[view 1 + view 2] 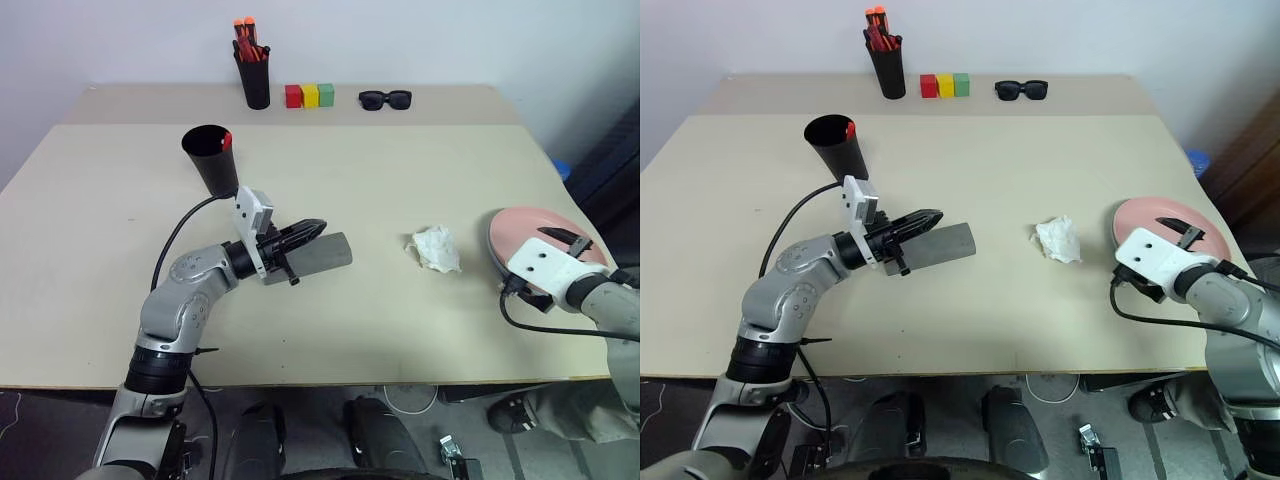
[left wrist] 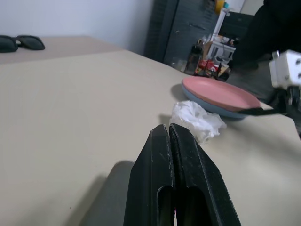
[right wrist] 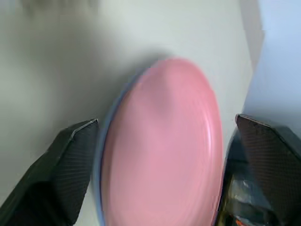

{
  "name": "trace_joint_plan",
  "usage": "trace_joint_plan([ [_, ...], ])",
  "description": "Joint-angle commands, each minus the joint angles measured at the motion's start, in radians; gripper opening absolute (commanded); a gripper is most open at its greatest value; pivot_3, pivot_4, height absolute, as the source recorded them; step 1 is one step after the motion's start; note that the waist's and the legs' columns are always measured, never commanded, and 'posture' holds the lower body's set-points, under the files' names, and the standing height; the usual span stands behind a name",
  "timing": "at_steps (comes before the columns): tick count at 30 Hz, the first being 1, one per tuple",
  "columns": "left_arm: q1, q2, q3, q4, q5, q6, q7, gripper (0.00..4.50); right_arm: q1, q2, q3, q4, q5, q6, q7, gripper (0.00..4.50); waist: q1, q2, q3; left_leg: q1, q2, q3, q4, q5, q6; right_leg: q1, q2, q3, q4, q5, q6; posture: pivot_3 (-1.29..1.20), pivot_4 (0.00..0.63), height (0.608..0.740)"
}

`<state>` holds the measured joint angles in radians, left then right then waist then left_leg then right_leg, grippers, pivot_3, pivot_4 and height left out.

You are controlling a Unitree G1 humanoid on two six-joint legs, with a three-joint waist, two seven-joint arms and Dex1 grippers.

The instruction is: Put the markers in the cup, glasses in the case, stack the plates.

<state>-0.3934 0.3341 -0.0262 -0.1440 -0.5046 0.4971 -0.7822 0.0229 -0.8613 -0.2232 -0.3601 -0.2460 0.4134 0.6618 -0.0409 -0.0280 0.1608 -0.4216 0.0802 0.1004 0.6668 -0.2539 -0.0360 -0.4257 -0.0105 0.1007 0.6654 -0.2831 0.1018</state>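
Observation:
The salmon pink plate [image 1: 530, 225] lies stacked on the light blue plate [image 2: 207, 103] near the table's right edge. My right gripper [image 1: 572, 241] hovers over the pink plate with its fingers [image 3: 70, 160] spread wide, holding nothing. The grey case [image 1: 322, 257] lies closed at mid-table. My left gripper [image 1: 316, 229] is shut, empty, just over the case's top. The tall black cup [image 1: 212, 158] stands behind the left arm, and a red marker tip [image 1: 227, 140] pokes above its rim. The glasses are at the back of the table.
A crumpled white tissue [image 1: 434, 248] lies between the case and the plates. Along the back stand a black pen pot [image 1: 253, 78] with orange-capped pens, three coloured blocks [image 1: 309, 95] and black sunglasses [image 1: 385, 99].

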Motion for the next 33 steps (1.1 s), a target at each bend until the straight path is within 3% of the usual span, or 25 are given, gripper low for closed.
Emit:
trace_joint_plan([
  [1, 0.002, 0.006, 0.005, -0.056, -0.010, -0.004, 0.008, 0.00, -0.019, 0.052, -0.003, -0.110, 0.123, 0.003, 0.048, 4.45, 0.001, 0.000, 0.000, 0.000, 0.000, -0.001, 0.000, 0.000, 0.000, 0.000, 0.000, 0.000, 0.000, 0.000, 0.000, 0.00, 0.150, 0.722],
  [5, 0.006, 0.003, 0.006, -0.067, -0.011, -0.003, 0.021, 0.00, -0.040, 0.136, 0.099, -0.128, 0.130, 0.033, 0.008, 4.45, 0.003, -0.001, 0.000, 0.000, 0.000, 0.000, 0.000, 0.000, 0.000, 0.001, 0.000, 0.000, 0.000, 0.000, 0.000, 0.00, 0.150, 0.722],
  [12, 0.030, 0.004, 0.006, -0.107, -0.020, 0.008, 0.043, 0.00, -0.097, 0.222, 0.270, 0.008, -0.042, -0.037, -0.176, 4.45, 0.004, -0.001, 0.000, 0.000, 0.000, 0.000, 0.000, 0.000, 0.000, 0.001, -0.001, 0.000, 0.000, -0.001, -0.003, 0.00, 0.150, 0.722],
  [16, 0.038, 0.002, 0.006, -0.119, -0.021, 0.015, 0.050, 0.00, -0.120, 0.221, 0.305, 0.074, -0.100, -0.100, -0.236, 3.10, 0.005, -0.001, 0.000, 0.000, 0.000, 0.000, 0.000, 0.000, 0.000, 0.000, -0.001, 0.000, 0.000, -0.001, -0.003, 0.00, 0.150, 0.722],
  [20, 0.040, -0.001, 0.003, -0.123, -0.021, 0.020, 0.055, 0.00, -0.136, 0.210, 0.314, 0.107, -0.144, -0.147, -0.273, 0.87, 0.005, -0.001, 0.000, 0.000, 0.000, 0.000, 0.000, 0.000, 0.000, 0.000, -0.001, 0.000, 0.000, -0.001, -0.001, 0.00, 0.150, 0.722],
  [22, 0.039, -0.004, 0.001, -0.120, -0.022, 0.020, 0.053, 0.00, -0.140, 0.213, 0.310, 0.117, -0.171, -0.161, -0.305, 0.03, 0.005, -0.001, 0.000, 0.000, 0.000, 0.000, 0.000, 0.000, 0.000, 0.000, -0.001, 0.000, 0.000, 0.000, -0.001, 0.00, 0.150, 0.722],
  [28, 0.023, -0.014, -0.005, -0.092, -0.016, 0.011, 0.046, 0.00, -0.130, 0.183, 0.265, 0.091, -0.272, -0.205, -0.401, 0.03, 0.005, -0.001, 0.000, 0.000, 0.000, 0.000, 0.000, 0.000, 0.000, 0.000, -0.001, 0.000, 0.000, 0.000, -0.001, 0.00, 0.150, 0.722],
  [33, 0.006, -0.024, -0.012, -0.060, -0.010, -0.002, 0.028, 0.00, -0.021, 0.135, 0.112, 0.043, -0.326, -0.139, -0.440, 0.03, 0.022, -0.001, 0.000, 0.000, -0.001, 0.000, 0.000, 0.000, 0.000, 0.000, -0.001, 0.000, 0.000, 0.000, -0.001, 0.00, 0.150, 0.722],
])
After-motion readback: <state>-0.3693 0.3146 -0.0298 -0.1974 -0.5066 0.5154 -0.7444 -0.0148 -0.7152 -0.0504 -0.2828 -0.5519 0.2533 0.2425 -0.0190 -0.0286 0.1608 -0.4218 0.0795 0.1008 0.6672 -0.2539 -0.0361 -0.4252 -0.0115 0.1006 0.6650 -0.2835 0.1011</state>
